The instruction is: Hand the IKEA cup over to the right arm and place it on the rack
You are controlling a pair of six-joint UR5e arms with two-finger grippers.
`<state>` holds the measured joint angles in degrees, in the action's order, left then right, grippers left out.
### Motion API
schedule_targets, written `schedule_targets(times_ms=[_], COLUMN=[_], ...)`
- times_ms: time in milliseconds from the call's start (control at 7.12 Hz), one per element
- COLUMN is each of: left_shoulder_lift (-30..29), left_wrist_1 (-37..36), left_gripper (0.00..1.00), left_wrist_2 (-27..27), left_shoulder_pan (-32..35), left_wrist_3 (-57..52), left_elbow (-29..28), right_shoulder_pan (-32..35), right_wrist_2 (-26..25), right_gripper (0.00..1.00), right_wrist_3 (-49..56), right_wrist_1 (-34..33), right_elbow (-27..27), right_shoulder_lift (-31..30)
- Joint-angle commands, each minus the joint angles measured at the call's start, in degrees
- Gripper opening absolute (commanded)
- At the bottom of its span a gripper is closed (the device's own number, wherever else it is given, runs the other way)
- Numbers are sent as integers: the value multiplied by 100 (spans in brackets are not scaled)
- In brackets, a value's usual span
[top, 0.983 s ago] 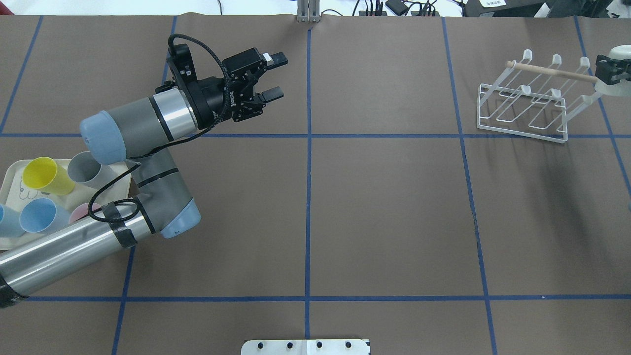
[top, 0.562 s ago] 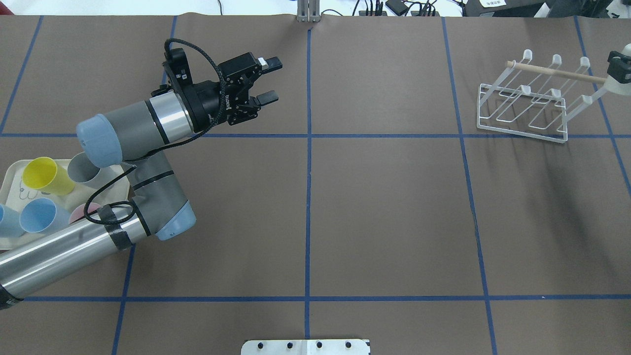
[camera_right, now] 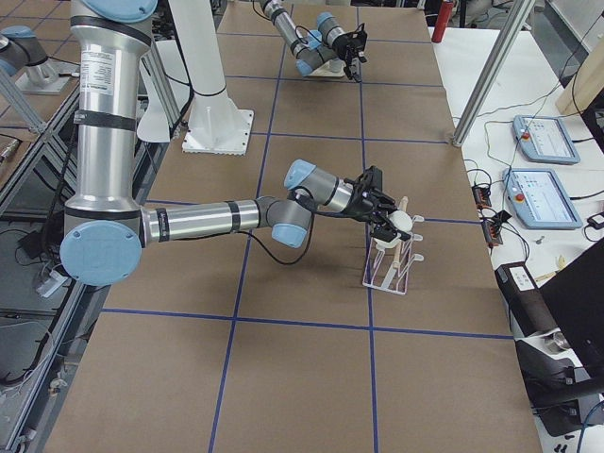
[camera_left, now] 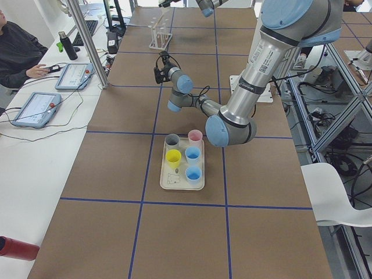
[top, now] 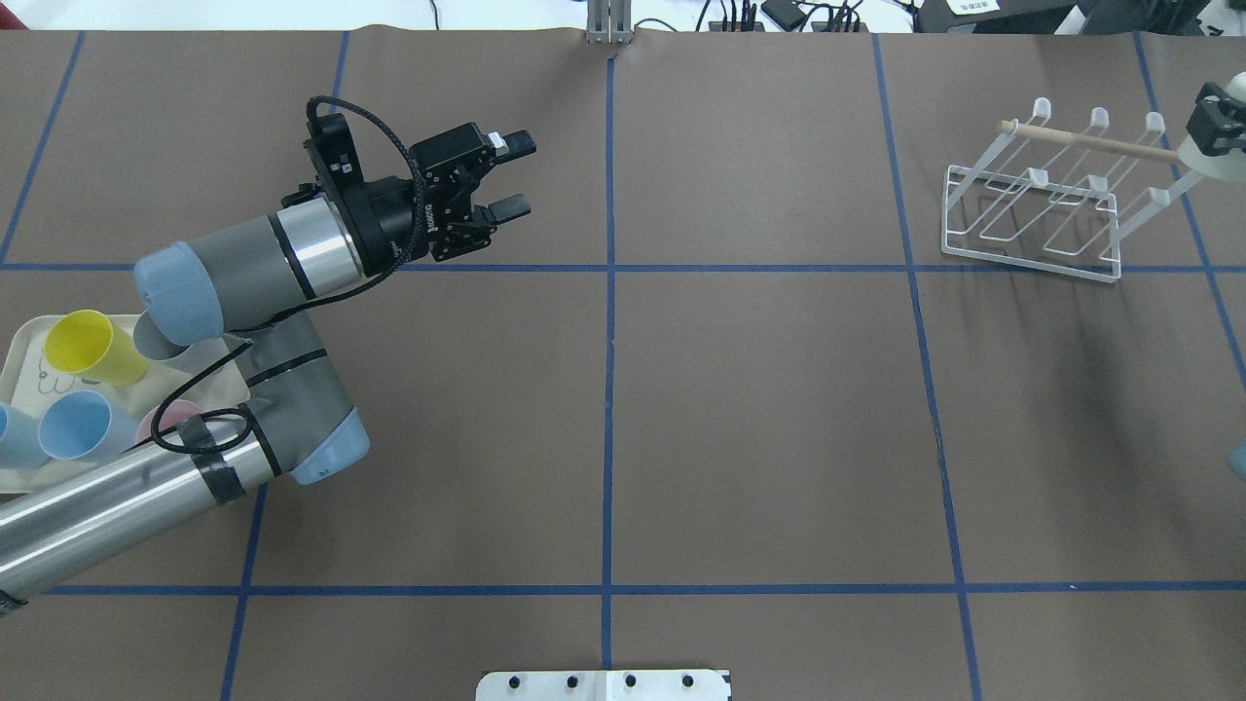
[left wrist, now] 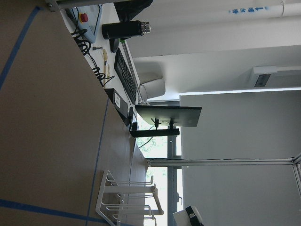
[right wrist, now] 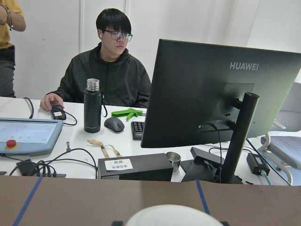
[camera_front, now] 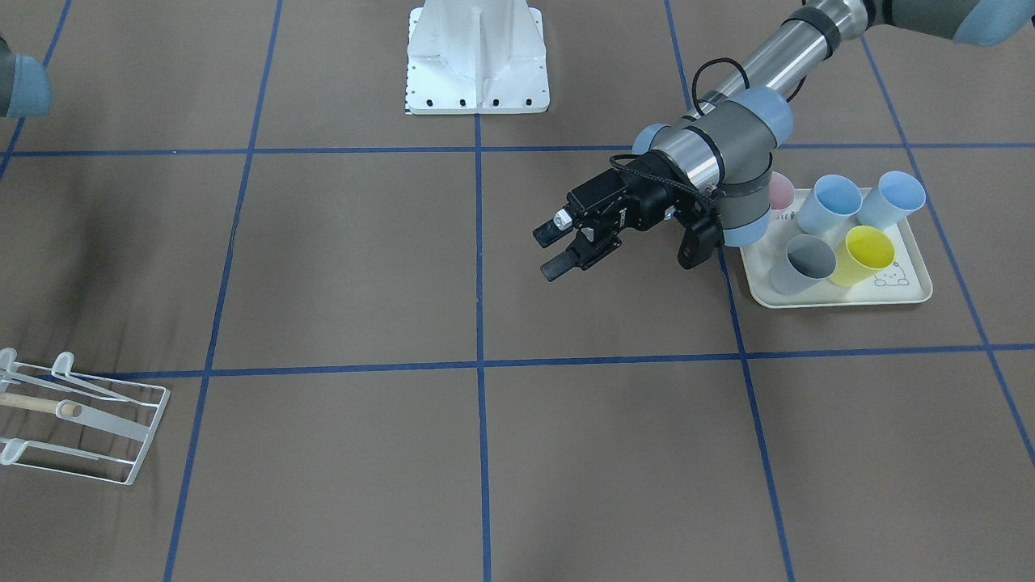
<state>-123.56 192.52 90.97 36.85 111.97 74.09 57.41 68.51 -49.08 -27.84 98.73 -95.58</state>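
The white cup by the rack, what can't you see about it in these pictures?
Overhead view: the white cup and right gripper are cut by the right edge, so the grip is unclear.
Right side view: cup and rack are too small to tell if it sits on a prong.
Right wrist view: only the cup's rim shows, at the bottom edge.
Front view: the cup lies outside the frame.

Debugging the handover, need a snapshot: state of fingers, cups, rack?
Rack: standing, visible prongs bare.
White cup: gripped at the rack's end; seating unclear.
Right fingers: shut on that cup.
Left fingers: open, empty.
Other cups: five, upright on tray.
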Motion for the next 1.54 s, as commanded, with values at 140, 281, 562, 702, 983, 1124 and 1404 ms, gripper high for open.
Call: schedule_targets(times_ms=[140,281,562,702,983,1124,1404], left_shoulder_lift=[77,130,148,165,174,174,183], left_wrist_1=[49,153,163,163,163,163,163], left_gripper=[100,100,100,100,100,100,100], left_wrist_2=[0,0,0,0,0,0,0], left_shoulder_pan=[-11,-11,-11,-11,-11,-11,-11], left_wrist_3=[0,0,0,0,0,0,0], left_elbow=[0,-17,-26,-18,-26,-26,-53], right_shoulder_pan=[-370,-457,-616,-651,-652,-652,-660], right_wrist_2=[-539,-619,-750,-812,-874,-900,-927], right_gripper=[0,0,0,0,0,0,0], right_wrist_3=[-93,-102,-102,-93,-93,-93,-84], right_wrist_1=[16,16,16,16,16,16,16], right_elbow=[-3,-37,-125,-152,-196,-239,-362], right_shoulder_lift=[-119,-119,-119,-110,-110,-93,-31])
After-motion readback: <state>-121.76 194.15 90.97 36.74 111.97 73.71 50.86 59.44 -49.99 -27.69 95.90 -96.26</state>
